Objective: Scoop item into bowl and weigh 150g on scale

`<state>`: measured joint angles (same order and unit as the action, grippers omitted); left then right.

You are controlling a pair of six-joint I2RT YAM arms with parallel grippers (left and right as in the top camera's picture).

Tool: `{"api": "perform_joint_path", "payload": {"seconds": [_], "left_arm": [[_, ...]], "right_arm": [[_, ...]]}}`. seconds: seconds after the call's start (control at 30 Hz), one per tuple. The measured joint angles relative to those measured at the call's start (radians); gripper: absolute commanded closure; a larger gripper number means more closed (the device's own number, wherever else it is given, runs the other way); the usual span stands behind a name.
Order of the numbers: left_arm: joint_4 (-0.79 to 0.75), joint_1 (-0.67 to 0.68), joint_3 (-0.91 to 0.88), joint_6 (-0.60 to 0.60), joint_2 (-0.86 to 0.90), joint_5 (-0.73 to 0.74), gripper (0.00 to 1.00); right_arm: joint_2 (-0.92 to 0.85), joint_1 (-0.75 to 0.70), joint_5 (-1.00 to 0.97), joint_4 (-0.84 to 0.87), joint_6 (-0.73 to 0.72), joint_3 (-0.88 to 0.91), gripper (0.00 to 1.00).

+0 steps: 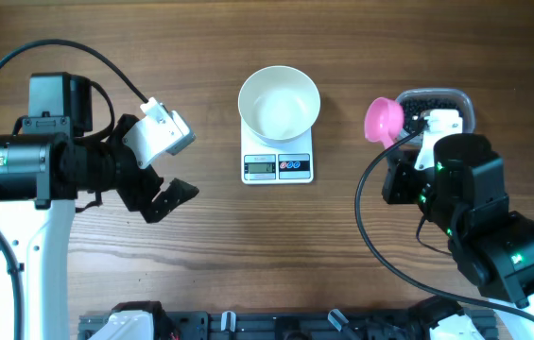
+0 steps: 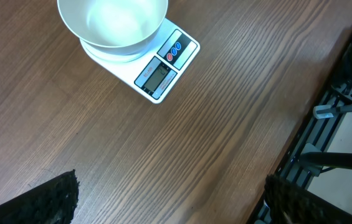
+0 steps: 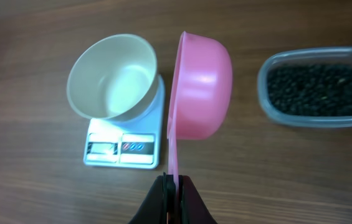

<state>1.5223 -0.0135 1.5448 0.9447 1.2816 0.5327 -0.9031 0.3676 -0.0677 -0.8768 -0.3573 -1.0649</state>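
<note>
On the scale [image 2: 163,65], the display digits are too small to read. The top edge cuts off the bowl [image 2: 116,38], and the right edge cuts off the clear tub [image 3: 266,93] of beads [image 3: 316,90]. From overhead, the right arm [image 1: 465,184] hides part of that tub. The pink scoop [image 3: 204,87] hides its hollow.

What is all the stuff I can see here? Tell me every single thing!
bowl: one, white, empty, sitting on the scale
scale: one, white, middle of the table
scoop: one, pink, tipped on its side, between scale and tub
tub: one, clear, on the table's right side
beans: many, black, inside the tub
table: one, brown wood, under everything
left end effector: one, black and white, open, left of the scale, holding nothing
right end effector: one, black, shut on the scoop's handle
</note>
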Motion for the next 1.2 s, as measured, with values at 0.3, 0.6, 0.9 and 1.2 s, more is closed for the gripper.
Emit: {"api": "perform_joint_path", "payload": {"seconds": [0.3,0.6,0.9,1.2], "left_arm": [[0.0,0.0,0.0,0.0,0.0,0.0,0.0],[0.001,0.0,0.0,0.0,0.0,0.0,0.0],[0.0,0.0,0.0,0.0,-0.002,0.0,0.0],[0.0,0.0,0.0,0.0,-0.002,0.0,0.0]], "right_arm": [[0.0,0.0,-0.058,0.084,0.008,0.0,0.96],[-0.052,0.0,-0.072,0.35,-0.028,0.0,0.96],[-0.155,0.0,-0.072,0.415,-0.118,0.0,0.96],[-0.16,-0.106,-0.072,0.291,-0.082,-0.009,0.96]]}}
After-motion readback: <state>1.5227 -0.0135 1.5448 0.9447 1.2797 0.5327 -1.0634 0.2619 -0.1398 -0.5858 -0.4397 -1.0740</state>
